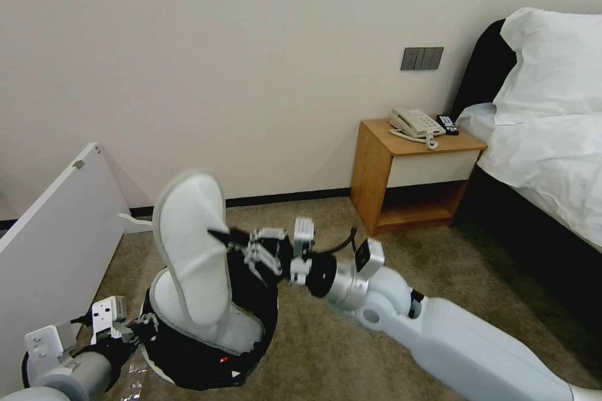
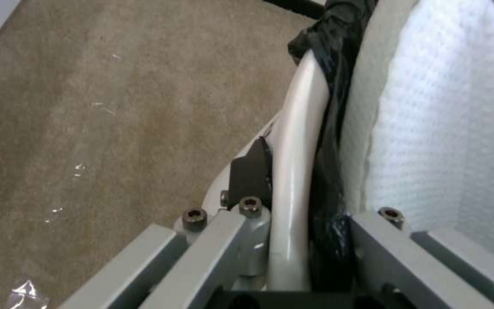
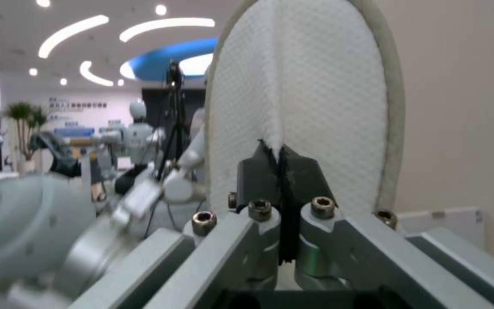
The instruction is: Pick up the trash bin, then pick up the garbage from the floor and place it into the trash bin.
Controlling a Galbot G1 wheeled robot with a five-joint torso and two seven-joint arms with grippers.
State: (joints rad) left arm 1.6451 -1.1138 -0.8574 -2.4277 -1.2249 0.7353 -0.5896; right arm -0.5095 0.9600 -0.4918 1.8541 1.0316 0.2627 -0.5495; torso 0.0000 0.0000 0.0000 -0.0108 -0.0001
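Trash bin (image 1: 188, 351) hangs off the carpet (image 1: 351, 351), rim pinched by my left gripper (image 1: 135, 326). My right gripper (image 1: 221, 237) pinches a slipper's (image 1: 188, 232) fabric, upright over the bin mouth. I'd lower before releasing. Board (image 1: 56, 238) near the bin, nightstand (image 1: 407, 169) well apart.

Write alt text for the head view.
The right claw pinches a white slipper upright over the black-lined trash bin, where another slipper already lies. The left claw grips the bin's rim above the carpeted floor.
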